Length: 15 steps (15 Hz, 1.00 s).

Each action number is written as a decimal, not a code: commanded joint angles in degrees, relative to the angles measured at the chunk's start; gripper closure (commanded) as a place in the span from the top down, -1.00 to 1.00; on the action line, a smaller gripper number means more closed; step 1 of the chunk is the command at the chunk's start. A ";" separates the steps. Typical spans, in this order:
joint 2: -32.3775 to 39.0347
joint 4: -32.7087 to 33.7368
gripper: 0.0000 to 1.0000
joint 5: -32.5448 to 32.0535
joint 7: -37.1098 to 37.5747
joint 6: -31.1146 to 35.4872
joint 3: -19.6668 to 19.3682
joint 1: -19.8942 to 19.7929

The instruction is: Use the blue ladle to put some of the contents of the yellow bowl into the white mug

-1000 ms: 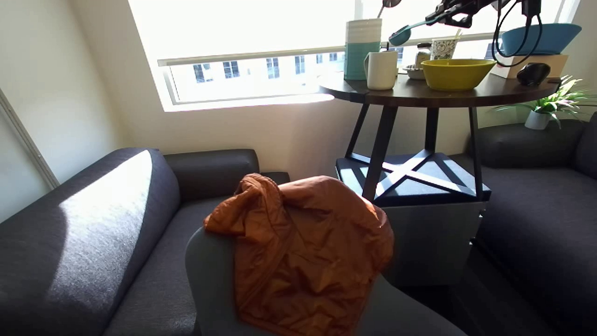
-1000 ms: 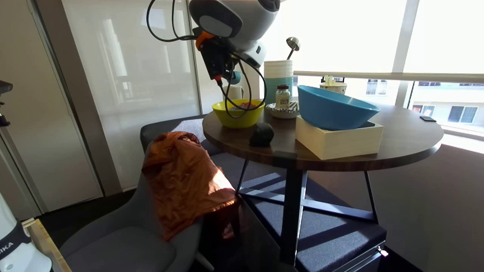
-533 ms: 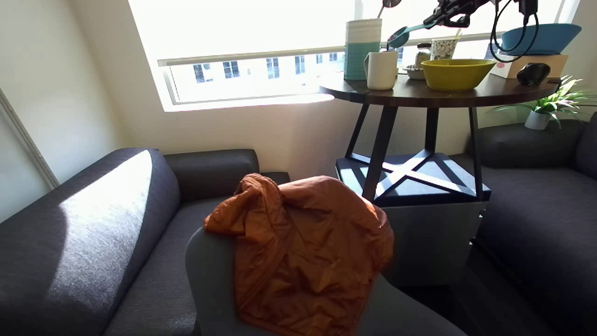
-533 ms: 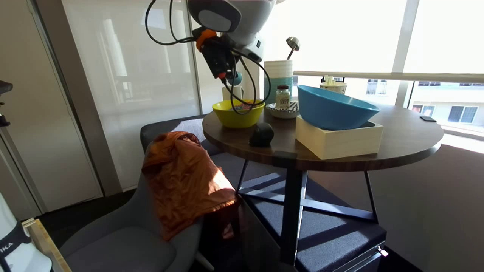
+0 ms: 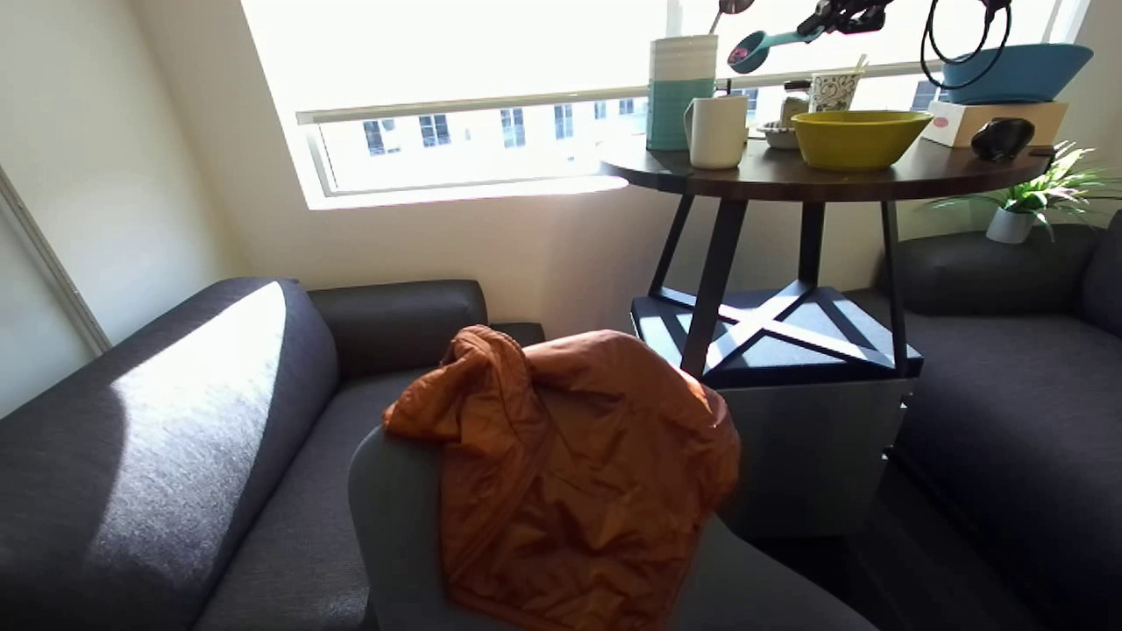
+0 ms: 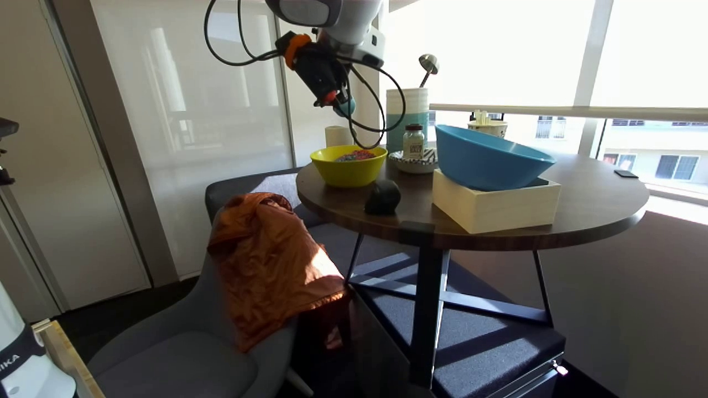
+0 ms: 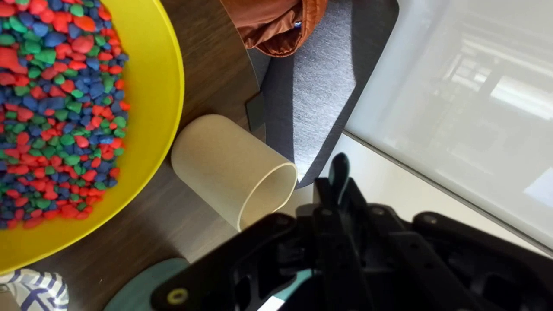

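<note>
"Going from biggest down, what have we?"

"The round table (image 6: 589, 188), with a blue bowl (image 6: 489, 160) tilted on a wooden box (image 6: 498, 214) just inside the near edge, in an exterior view."

"And the yellow bowl (image 6: 349, 174)?"

"On the same tabletop, by the left edge as that view sees it. Behind it, farther from the near edge, stands a tall jar (image 6: 406, 113), teal below and white above."

"Where's the gripper (image 7: 339, 185)?"

"Up above the tabletop, clenched on the ladle (image 5: 756, 54). In the wrist view the end of the handle pokes out between the fingers. The scoop, in an exterior view, has some pinkish bits (image 5: 739, 54) in it."

"Is it over the white mug (image 5: 719, 133)?"

"Higher than the rim and apart from it; whether it's squarely over the opening, I can't tell. The mug is upright at the near edge of the tabletop in that view, toward the left, near the yellow bowl but apart."

"Smallest of all?"

"Pebbles (image 7: 65, 108), red, blue and green, in the yellow bowl in the wrist view."
</note>
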 commanded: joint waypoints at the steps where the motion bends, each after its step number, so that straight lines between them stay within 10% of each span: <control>1: -1.96 -1.15 -0.96 -3.13 -2.07 3.78 0.58 1.02; 15: -3.35 -3.24 -0.96 -9.11 -5.78 8.13 1.93 2.04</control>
